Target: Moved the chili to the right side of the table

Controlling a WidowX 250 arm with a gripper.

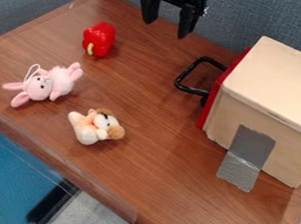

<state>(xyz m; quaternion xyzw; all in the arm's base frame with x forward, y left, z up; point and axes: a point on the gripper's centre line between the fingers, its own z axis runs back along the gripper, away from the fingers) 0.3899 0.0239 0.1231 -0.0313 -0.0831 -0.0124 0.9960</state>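
The pincer (165, 30) hangs at the view's top edge, empty, its two fingers spread well apart. The red chili (99, 39) lies on the desk (139, 83), left of the pincer and slightly lower in the view, well apart from it.

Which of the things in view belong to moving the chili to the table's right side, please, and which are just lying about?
For the job: red chili, table, black pincer.

Not part of it: pink plush rabbit, small plush dog, wooden box, grey tape.
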